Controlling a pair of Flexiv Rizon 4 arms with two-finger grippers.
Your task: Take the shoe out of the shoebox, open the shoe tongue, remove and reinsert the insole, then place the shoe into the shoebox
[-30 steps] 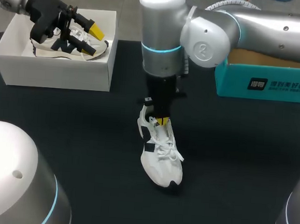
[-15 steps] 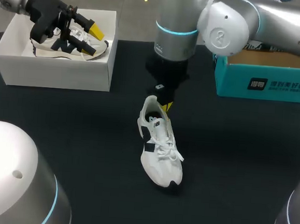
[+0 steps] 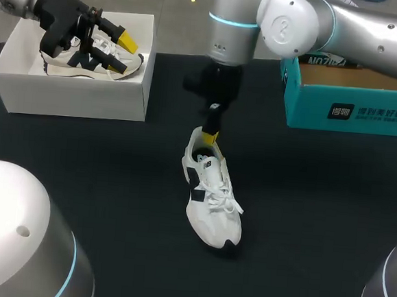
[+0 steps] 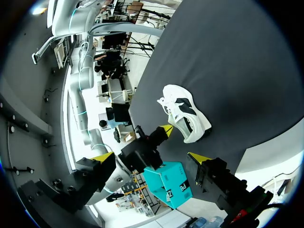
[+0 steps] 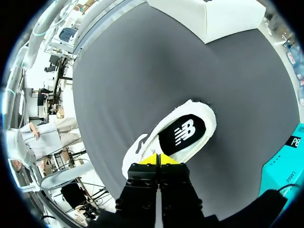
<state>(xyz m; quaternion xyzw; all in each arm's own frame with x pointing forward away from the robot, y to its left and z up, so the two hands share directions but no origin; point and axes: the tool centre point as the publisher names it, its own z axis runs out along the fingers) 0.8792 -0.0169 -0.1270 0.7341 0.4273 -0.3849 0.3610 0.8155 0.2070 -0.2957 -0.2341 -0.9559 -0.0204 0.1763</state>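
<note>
Right claw hangs just above the heel opening of the white shoe, its yellow tips pressed together on nothing. Sole down on the dark surface, the shoe runs from the heel under that claw to the toe at the near side (insole seated inside). Left claw, spread, hovers over the white shoebox, well apart from the shoe.

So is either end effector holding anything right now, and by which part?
Nothing is held. The right end effector is shut empty just above the heel opening of the white shoe; the left end effector is open and empty.
</note>
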